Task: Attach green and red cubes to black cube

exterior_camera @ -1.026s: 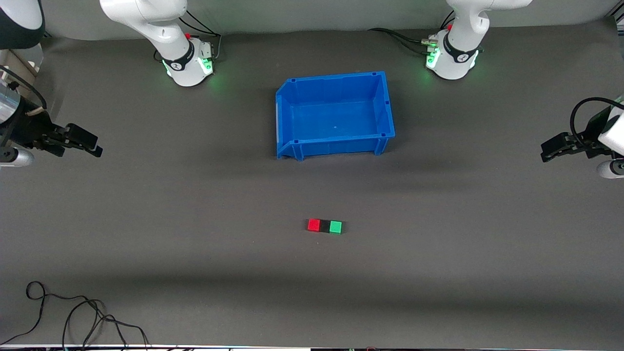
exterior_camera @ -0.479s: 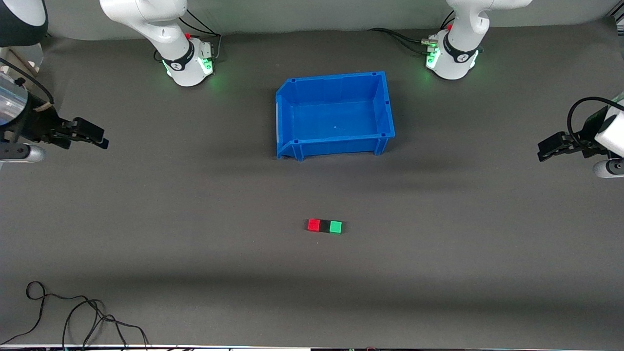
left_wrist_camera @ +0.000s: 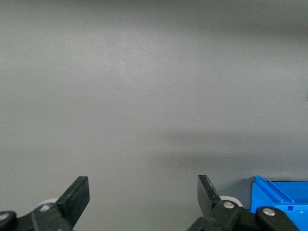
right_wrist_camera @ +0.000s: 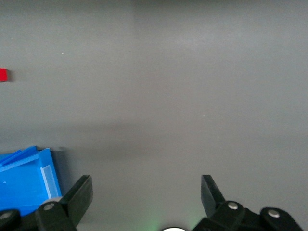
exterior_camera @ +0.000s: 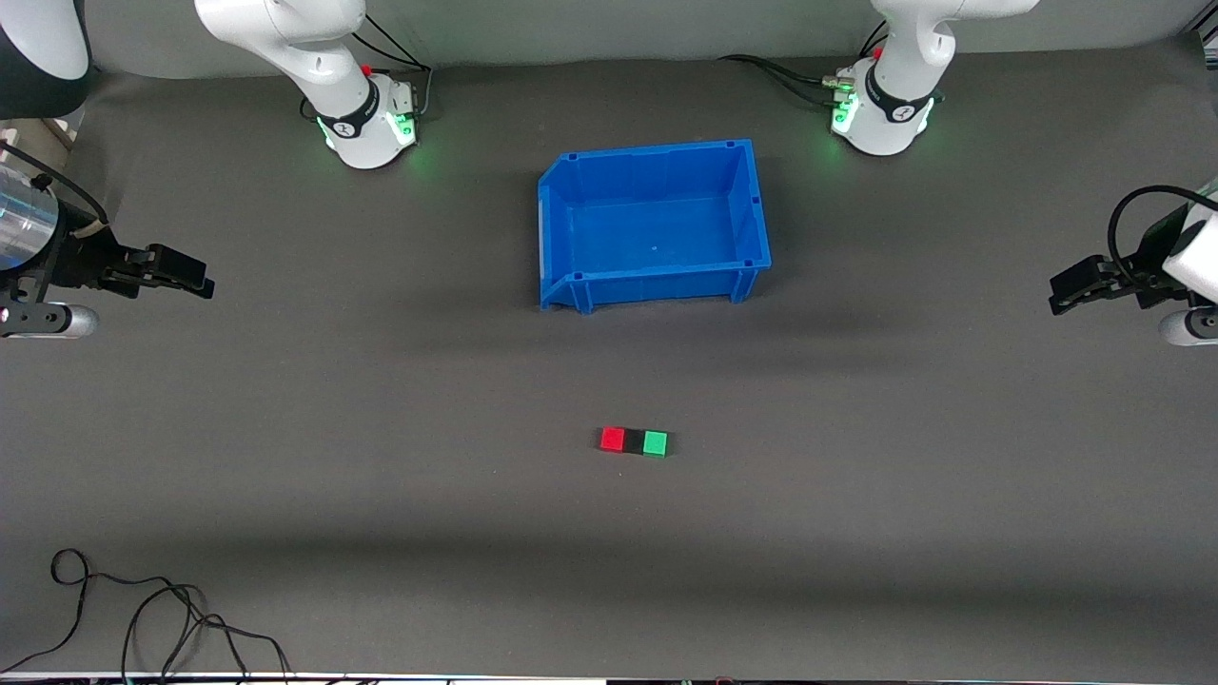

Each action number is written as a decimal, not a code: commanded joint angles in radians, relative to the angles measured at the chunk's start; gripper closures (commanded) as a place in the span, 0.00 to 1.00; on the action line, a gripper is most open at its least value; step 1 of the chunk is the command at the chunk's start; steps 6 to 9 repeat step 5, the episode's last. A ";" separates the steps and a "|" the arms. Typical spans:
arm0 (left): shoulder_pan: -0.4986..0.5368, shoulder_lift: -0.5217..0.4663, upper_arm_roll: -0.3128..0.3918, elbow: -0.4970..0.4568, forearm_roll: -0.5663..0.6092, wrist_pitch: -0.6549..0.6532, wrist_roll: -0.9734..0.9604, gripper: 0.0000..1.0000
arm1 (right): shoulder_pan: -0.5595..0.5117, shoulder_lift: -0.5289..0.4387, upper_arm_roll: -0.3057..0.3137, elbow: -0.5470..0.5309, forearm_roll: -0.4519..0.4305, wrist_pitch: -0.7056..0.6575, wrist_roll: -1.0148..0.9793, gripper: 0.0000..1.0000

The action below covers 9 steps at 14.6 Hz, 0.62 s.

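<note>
- Two white arms with rounded, glossy shells.
- Black band with a white mark around each base, green lights glowing beside it.
- Black cables plugged at both bases, small red part near each.
- Left claw point(exterior_camera: 1058, 291) and right claw point(exterior_camera: 202, 278) matte black, with wedge-shaped fingers point(left_wrist_camera: 77, 195) and silver screws.

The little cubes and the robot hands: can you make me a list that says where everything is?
red cube: touching one side of the black cube
black cube: middle of the row
green cube: touching its other side
blue bin: farther from the front camera than the cubes, nothing in it
left gripper: jaws open, at the left arm's end of the table
right gripper: jaws open, at the right arm's end
</note>
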State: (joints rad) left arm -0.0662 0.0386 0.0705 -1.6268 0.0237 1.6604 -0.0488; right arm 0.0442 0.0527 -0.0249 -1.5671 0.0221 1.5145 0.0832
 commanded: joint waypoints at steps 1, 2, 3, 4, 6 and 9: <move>0.002 0.009 -0.005 0.039 -0.007 -0.045 0.012 0.00 | -0.001 0.012 0.002 0.033 -0.030 -0.022 -0.017 0.00; 0.002 0.010 -0.005 0.041 -0.007 -0.047 0.012 0.00 | -0.001 0.013 0.002 0.035 -0.030 -0.020 -0.017 0.00; 0.000 0.010 -0.005 0.041 -0.007 -0.054 0.012 0.00 | -0.001 0.013 0.002 0.038 -0.030 -0.022 -0.017 0.00; -0.001 0.010 -0.005 0.047 -0.007 -0.067 0.013 0.00 | -0.001 0.015 0.002 0.039 -0.030 -0.020 -0.017 0.00; -0.003 0.012 -0.006 0.054 -0.007 -0.073 0.013 0.00 | -0.001 0.015 0.002 0.038 -0.030 -0.022 -0.017 0.00; -0.003 0.012 -0.006 0.054 -0.007 -0.073 0.013 0.00 | -0.001 0.015 0.002 0.038 -0.030 -0.022 -0.017 0.00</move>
